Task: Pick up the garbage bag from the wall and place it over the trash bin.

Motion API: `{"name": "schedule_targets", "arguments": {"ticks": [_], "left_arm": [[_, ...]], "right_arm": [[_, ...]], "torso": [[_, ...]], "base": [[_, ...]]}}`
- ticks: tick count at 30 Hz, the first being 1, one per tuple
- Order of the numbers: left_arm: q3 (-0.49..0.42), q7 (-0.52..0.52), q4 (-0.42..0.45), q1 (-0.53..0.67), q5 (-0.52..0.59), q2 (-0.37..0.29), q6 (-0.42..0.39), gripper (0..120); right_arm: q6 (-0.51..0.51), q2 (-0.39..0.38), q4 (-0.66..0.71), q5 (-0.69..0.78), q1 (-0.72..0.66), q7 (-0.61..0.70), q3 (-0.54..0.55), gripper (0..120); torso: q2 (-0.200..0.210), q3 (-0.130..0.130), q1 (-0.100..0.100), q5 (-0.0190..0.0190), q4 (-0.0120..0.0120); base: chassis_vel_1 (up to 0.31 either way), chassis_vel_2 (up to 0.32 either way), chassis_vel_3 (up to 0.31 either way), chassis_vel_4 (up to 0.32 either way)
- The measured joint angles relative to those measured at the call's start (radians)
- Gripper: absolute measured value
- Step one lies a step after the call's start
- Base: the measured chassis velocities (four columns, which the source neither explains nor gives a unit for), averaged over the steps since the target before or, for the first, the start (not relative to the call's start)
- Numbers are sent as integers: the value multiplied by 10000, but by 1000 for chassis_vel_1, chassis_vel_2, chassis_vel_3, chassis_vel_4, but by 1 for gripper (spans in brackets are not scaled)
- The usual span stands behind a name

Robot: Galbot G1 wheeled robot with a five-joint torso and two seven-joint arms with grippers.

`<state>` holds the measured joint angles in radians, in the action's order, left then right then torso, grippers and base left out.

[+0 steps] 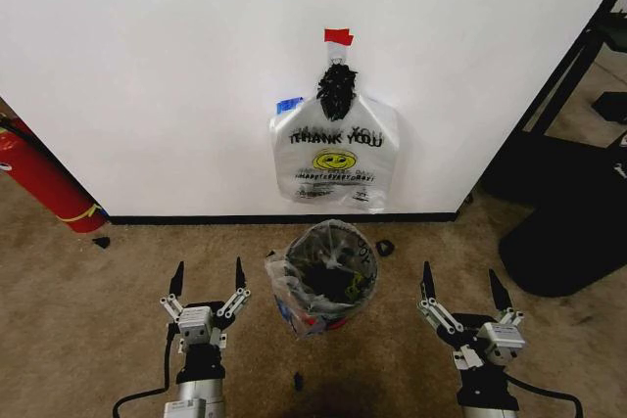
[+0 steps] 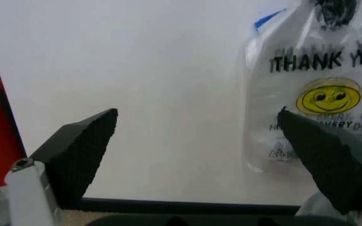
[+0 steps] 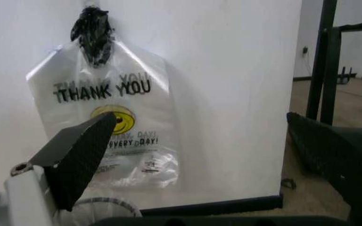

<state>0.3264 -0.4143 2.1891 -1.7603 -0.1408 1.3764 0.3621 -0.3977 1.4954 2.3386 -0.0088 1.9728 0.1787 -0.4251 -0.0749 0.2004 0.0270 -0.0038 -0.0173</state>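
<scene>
Two spread grippers, left (image 1: 207,281) and right (image 1: 459,286), hold nothing; the garbage bag (image 1: 335,156) on the wall (image 1: 147,66) looks light, limp, slippery, best pinched near its bunched dark handles (image 1: 336,91)

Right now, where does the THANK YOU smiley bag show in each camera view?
Head view: THANK YOU bag hangs on the wall, under the red tape, above the trash bin.
Left wrist view: on the wall, partly behind one finger of the left gripper.
Right wrist view: on the wall, partly behind one finger of the right gripper.
Shared landmark: the black baseboard.
</scene>
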Motion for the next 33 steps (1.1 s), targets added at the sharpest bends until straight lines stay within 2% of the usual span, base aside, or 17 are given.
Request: {"name": "schedule_targets", "arguments": {"ticks": [23, 33], "left_arm": [[-39, 14, 136, 147, 88, -72, -2, 100], [-40, -2, -54, 304, 372, -358, -134, 100]], "right_arm": [[-39, 163, -150, -413, -79, -26, 70, 100], [4, 251, 144, -777, 108, -107, 171, 100]], "torso": [[0, 0, 0, 0, 0], [0, 0, 0, -1, 0]], "base": [[0, 0, 0, 0], [0, 0, 0, 0]]}}
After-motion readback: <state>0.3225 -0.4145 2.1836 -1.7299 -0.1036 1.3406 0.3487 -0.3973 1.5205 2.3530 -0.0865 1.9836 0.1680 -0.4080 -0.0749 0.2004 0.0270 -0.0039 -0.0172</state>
